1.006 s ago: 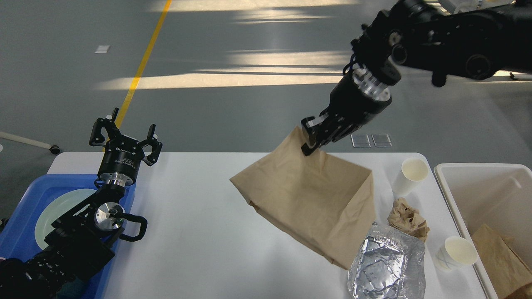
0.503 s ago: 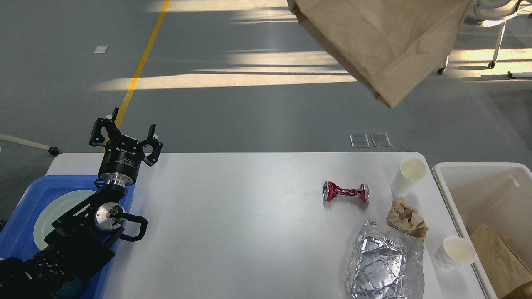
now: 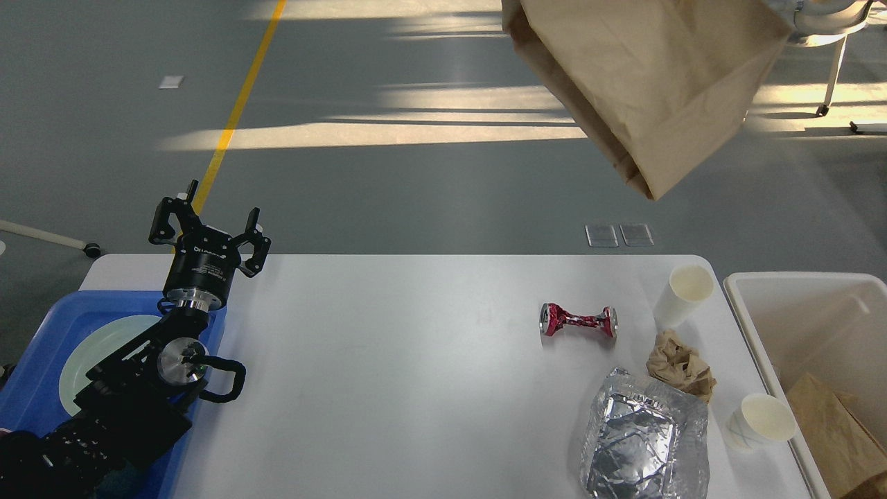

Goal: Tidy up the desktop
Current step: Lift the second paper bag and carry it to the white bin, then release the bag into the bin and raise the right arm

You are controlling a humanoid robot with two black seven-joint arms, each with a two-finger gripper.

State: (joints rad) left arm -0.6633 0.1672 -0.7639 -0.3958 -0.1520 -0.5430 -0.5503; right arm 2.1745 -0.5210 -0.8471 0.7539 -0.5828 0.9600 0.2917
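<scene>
The white desktop fills the lower part of the head view. On its right side lie a crushed red can, a crumpled brown paper wad, a crinkled foil tray and two white paper cups. A large brown paper bag hangs high at the top right, above the floor; whatever holds it is outside the frame. My left gripper stands open and empty over the desktop's far left corner. My right gripper is out of view.
A blue tray with a pale green plate sits at the left edge, under my left arm. An off-white bin stands off the right edge, with a brown paper bag inside.
The brown bag has gone from the desktop up to the top right, uncovering the red can, and my right gripper has left the view. The left arm has not moved.
</scene>
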